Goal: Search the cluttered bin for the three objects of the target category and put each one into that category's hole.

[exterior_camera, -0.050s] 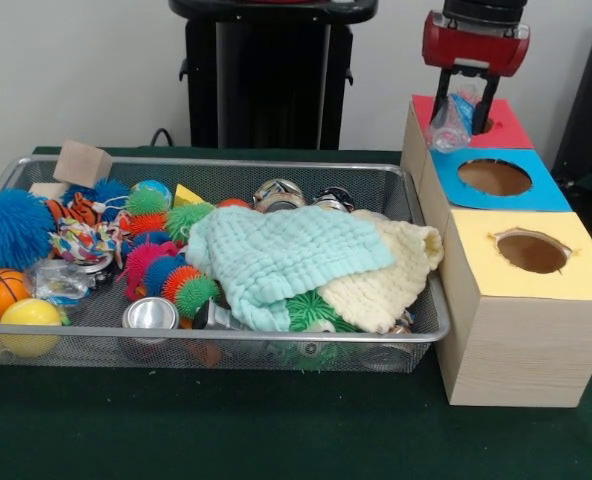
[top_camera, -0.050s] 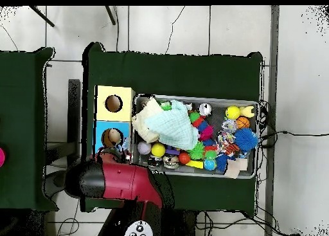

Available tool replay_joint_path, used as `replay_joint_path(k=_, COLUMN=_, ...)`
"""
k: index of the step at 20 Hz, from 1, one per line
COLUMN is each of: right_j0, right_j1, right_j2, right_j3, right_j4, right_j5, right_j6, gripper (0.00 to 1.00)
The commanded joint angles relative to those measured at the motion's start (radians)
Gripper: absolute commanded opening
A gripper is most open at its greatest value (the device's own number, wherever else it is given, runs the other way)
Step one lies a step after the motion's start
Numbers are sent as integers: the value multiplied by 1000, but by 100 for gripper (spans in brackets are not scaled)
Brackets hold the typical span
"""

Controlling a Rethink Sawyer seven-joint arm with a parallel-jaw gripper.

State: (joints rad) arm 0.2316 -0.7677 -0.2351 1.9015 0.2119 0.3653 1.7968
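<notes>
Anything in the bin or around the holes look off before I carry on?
The mint cloth and cream cloth lie crumpled over the wire bin's middle, covering toys beneath. A wooden block sits tilted on the bin's back corner rim. The pincer holds a clear crushed bottle at the red hole.
</notes>
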Motion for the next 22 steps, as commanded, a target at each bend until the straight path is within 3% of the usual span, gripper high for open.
replay_joint_path(k=1, right_j0=18, right_j1=64, right_j2=7, right_j3=-19, right_j4=60, right_j5=50, right_j6=274, gripper=0)
replay_joint_path(k=22, right_j0=140, right_j1=65, right_j2=-83, right_j3=-84, right_j4=112, right_j5=163, right_j6=308, gripper=0)
